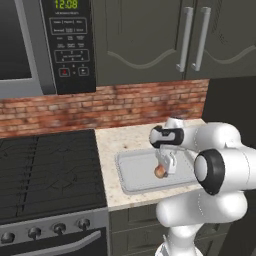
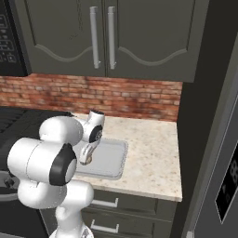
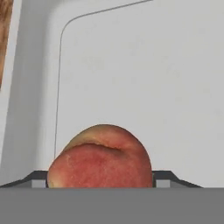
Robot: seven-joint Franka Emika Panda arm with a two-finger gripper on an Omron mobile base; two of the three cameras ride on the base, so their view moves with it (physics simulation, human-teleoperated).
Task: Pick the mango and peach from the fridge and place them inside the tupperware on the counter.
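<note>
The end effector [image 1: 164, 169] hangs low over the tupperware [image 1: 135, 175], with the peach [image 1: 160, 172] between its fingers. In the hand view the peach [image 3: 101, 157] sits right at the fingertips, one dark tip poking out on each side of it, and the grey floor of the tupperware [image 3: 144, 78] lies straight ahead. The fingers bracket the fruit closely, but whether they grip it or have just let go I cannot tell; it looks at or very near the floor.

The main risk is a roll. The peach is round and the floor ahead of the end effector is flat and smooth, so a release from any height, or a sideways nudge from a finger on the way up, could send it toward the rim. The rim is raised, so it will probably stay in, but a bounce could carry it onto the counter [image 1: 112, 150].

A second risk: if the fingers part too little before the lift, the fruit may cling and be dragged out.

The mango is not seen in the tupperware, so that fetch seems yet to come.
</note>
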